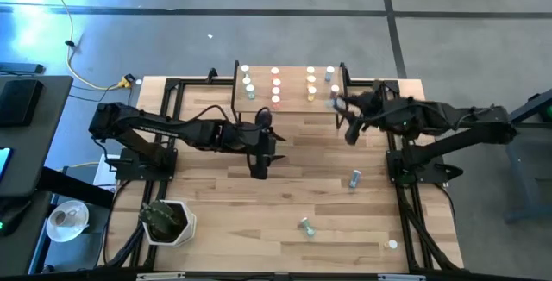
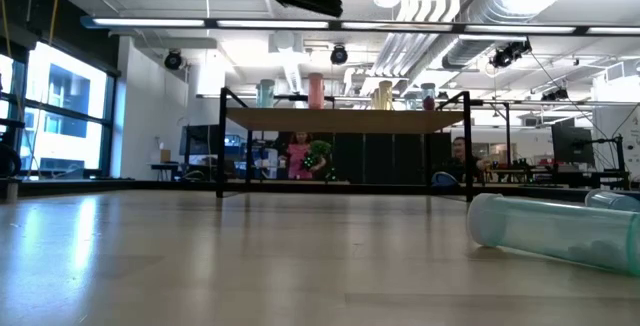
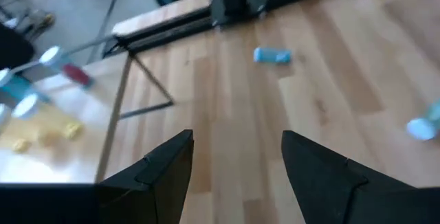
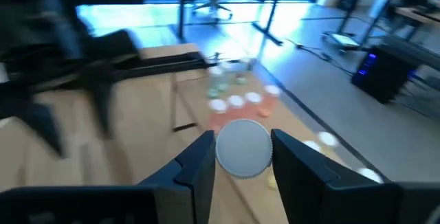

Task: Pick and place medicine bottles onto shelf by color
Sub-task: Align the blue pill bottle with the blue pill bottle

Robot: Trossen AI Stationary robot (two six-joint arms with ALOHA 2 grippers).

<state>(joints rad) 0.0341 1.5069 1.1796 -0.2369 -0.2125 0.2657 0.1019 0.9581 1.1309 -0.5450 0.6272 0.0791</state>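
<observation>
Bottle (image 4: 242, 148) is sitting pinched in my right gripper (image 4: 242, 157) beside the shelf (image 1: 293, 106), heading for its colour row; my left gripper (image 3: 235, 157), fingers spread, is waiting near the shelf

Light: we see bright ceiling strips and window glare.
Blur: both wrist views smear; our near bottle (image 2: 555, 231) looms soft.

Potted plant (image 1: 166, 221) at table's (image 1: 224, 221) near-left corner; taped roll (image 1: 67, 218) on floor beside.
</observation>
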